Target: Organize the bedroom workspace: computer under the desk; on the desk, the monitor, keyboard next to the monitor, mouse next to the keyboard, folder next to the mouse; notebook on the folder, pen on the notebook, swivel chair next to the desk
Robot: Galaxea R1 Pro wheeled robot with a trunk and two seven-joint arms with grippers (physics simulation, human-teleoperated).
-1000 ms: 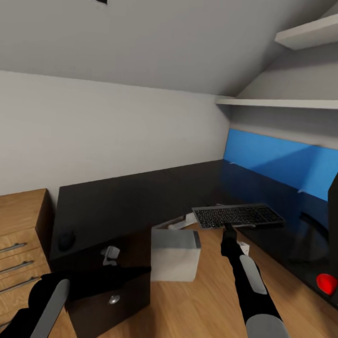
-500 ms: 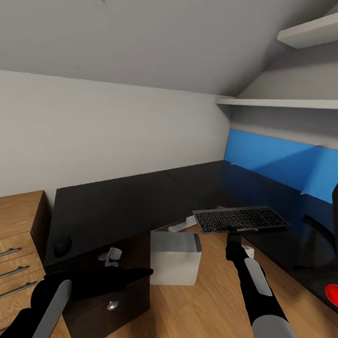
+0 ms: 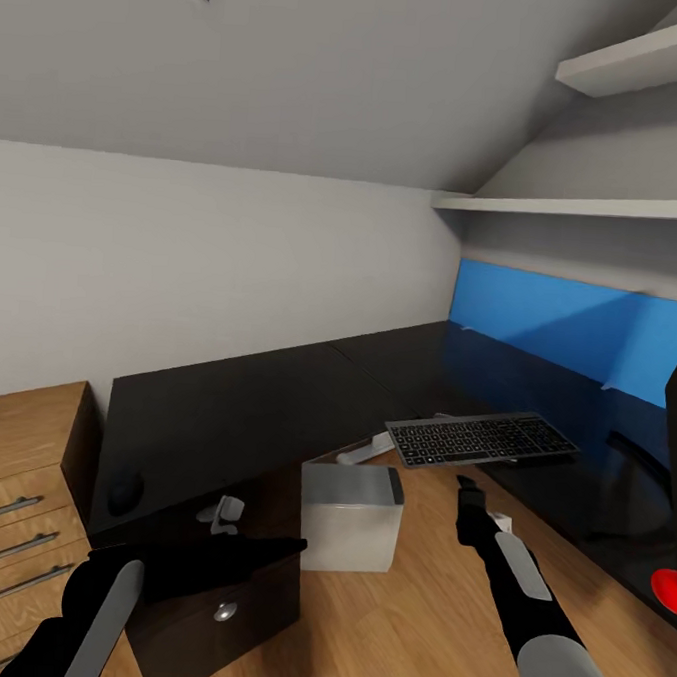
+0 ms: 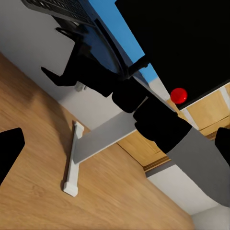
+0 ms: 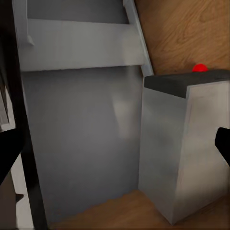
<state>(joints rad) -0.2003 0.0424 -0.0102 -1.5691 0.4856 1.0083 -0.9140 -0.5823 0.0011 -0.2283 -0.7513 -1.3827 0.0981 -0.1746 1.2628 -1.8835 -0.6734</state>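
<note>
**One keyboard at the desk edge, right arm just beneath it**

One slim grey keyboard (image 3: 483, 440) with dark keys lies at the rim of the glossy black desk (image 3: 254, 404), long axis at an angle to that edge. Your right gripper (image 3: 467, 485) sits just below it, jaws apart, gripping nothing. Your left gripper's (image 4: 115, 143) fingertips stand wide apart, empty, much farther off.

White walls (image 3: 183, 259), wood floor (image 3: 401, 623), blue panel (image 3: 570, 323), wooden dresser (image 3: 20, 459)

Glossy black desk (image 3: 275, 395), wood-grain floor (image 3: 401, 623), seemingly matt grey computer (image 3: 349, 520).
</note>
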